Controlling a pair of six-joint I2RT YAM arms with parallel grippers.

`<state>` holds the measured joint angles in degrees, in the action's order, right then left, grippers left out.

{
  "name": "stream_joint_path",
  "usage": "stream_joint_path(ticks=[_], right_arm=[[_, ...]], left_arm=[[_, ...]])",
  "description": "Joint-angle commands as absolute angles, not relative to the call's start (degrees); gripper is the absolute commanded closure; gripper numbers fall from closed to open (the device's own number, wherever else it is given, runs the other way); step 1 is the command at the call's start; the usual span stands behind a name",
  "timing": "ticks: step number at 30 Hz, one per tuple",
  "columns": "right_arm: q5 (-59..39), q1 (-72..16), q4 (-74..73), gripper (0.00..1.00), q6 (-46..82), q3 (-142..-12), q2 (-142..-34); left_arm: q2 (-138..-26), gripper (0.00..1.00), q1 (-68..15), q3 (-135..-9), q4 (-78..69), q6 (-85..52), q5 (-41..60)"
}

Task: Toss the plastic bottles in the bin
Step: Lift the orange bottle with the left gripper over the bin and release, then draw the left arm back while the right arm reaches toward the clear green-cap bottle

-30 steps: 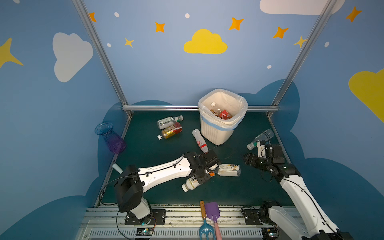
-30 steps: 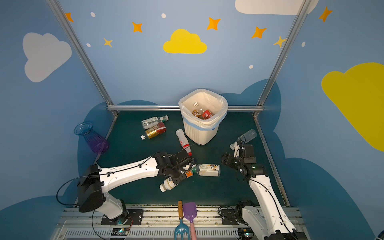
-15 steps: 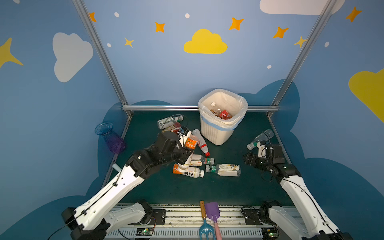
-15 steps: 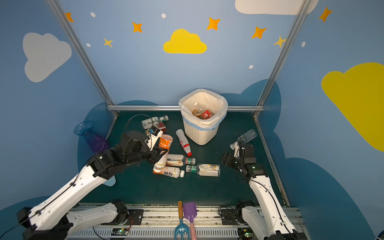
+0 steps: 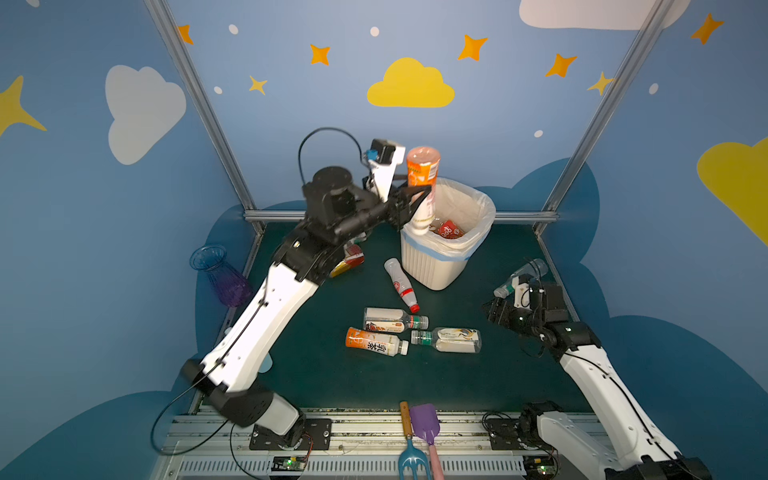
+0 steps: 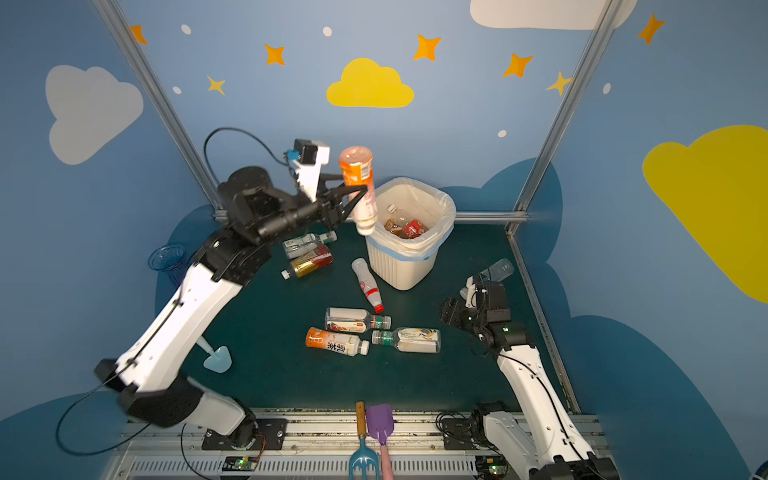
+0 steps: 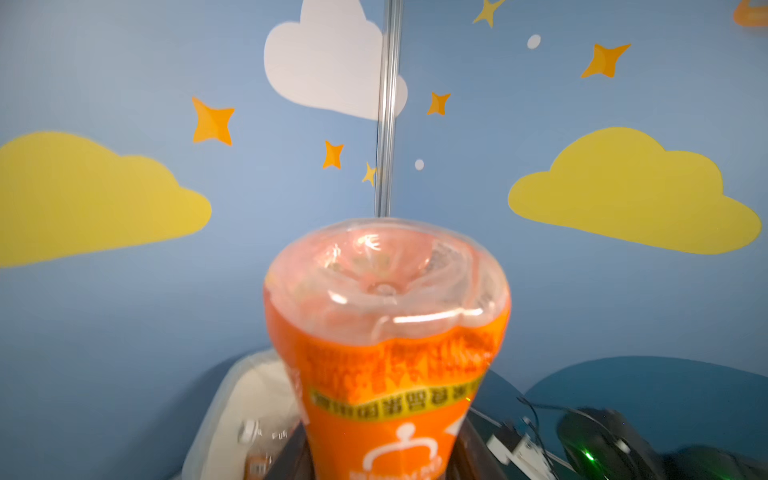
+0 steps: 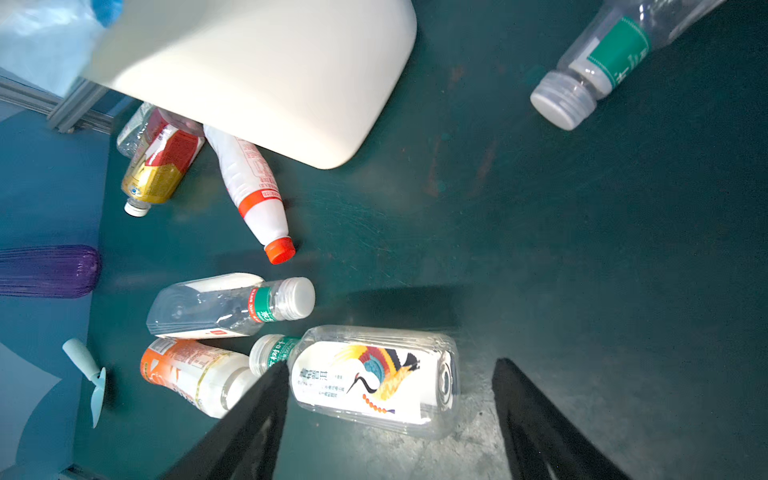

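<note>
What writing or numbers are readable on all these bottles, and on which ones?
"茶": second big dark character on the lying orange-label bottle; the first is unclear.
Print on the upside-down orange bottle: blurred, unreadable.
Characters on the crane-label bottle: too small.
White marks on the red-label bottle in the bin: unreadable.

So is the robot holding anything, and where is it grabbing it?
The left gripper pinches the orange bottle, upside down, around its middle, over the bin. The right gripper holds nothing.
</note>
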<state>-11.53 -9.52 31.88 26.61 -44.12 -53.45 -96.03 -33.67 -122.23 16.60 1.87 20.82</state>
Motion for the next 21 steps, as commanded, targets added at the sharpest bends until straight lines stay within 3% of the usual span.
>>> stream_joint_path(ticks=[1, 4, 6, 10, 14, 21], right_arm=[[-11.0, -9.7, 32.0, 0.22, 25.7, -46.7, -54.4], [-10.9, -9.8, 33.4, 0.22, 24.3, -47.8, -55.1], [-10.2, -9.7, 33.9, 0.22, 23.6, -48.0, -55.1], [-9.9, -9.5, 33.5, 0.22, 23.3, -47.0, -54.7], [-9.6, -9.2, 32.6, 0.22, 23.7, -45.9, -54.8], [-5.6, -8.2, 32.9, 0.21, 25.2, -44.2, -54.8]], left_arm=[[-115.3, 0.01, -31.6, -144.6, 30.7, 2.1, 24.3], [-133.9, 0.0, -31.1, -179.8, 47.3, 0.6, 23.3], [-128.7, 0.0, -29.9, -168.7, 42.9, -1.3, 28.4], [-113.7, 0.0, -29.8, -142.9, 33.5, -2.1, 26.5], [-99.8, 0.0, -29.7, -120.9, 26.2, -4.8, 22.0], [-79.9, 0.0, -29.4, -88.6, 27.2, -12.1, 12.7]])
